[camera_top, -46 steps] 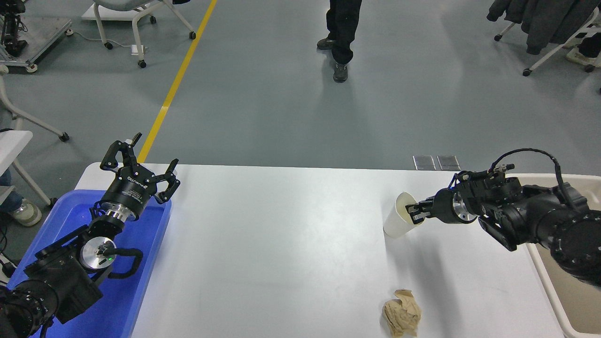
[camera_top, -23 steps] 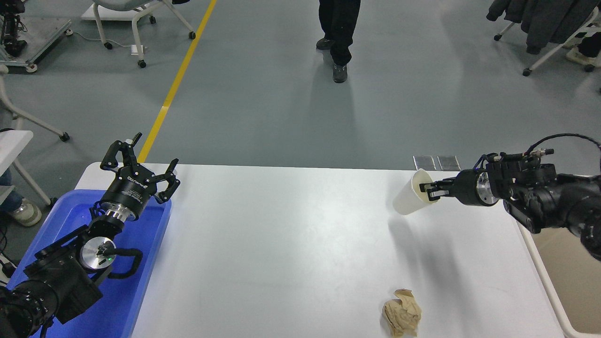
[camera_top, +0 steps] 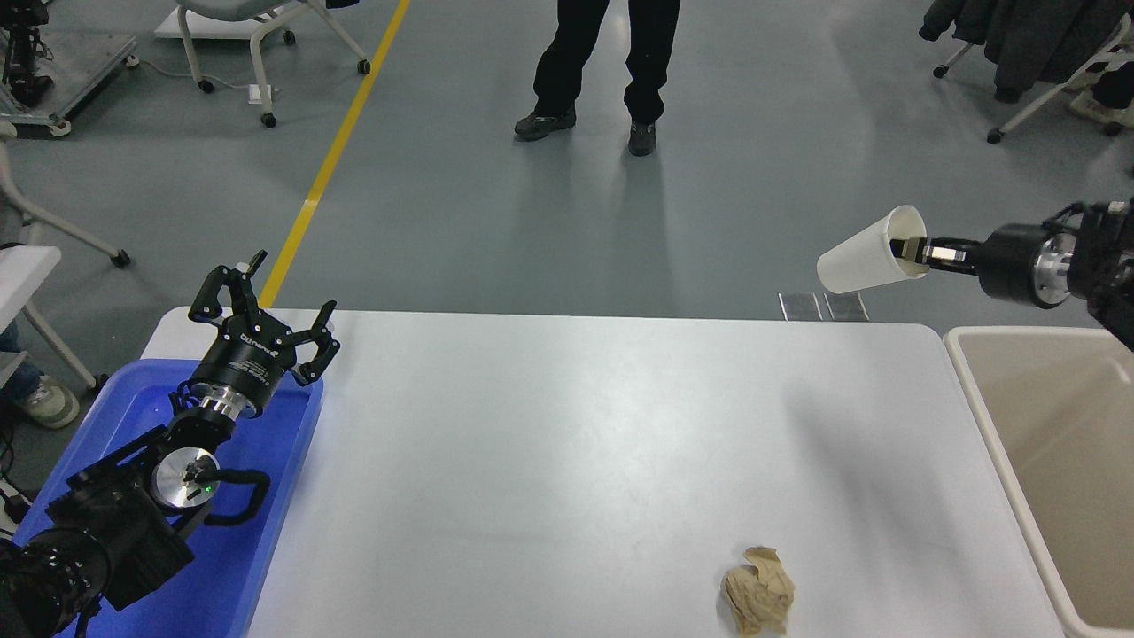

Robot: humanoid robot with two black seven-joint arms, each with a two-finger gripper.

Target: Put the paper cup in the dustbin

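Paper cup (camera_top: 864, 262): light, crushable; right gripper (camera_top: 914, 250) clamped on its rim wall, tilted, not yet over bin (camera_top: 974, 377).

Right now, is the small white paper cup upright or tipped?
Tipped: the small white paper cup lies nearly sideways in the air, rim pinched by the right gripper, base pointing left.

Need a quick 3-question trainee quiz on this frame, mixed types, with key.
1. True or false: the small white tapered paper cup stands upright on the white table.
2. What grips the cup's rim? A) left tool B) right tool C) a person's hand
3. Fill in: the crumpled brown paper ball lies on the ____.

Key:
1. False: it is held tilted in the air, clear of the table, not yet over the large beige rectangular plastic dustbin.
2. B: the right tool; the left tool is parked over the bright blue rectangular tray.
3. table
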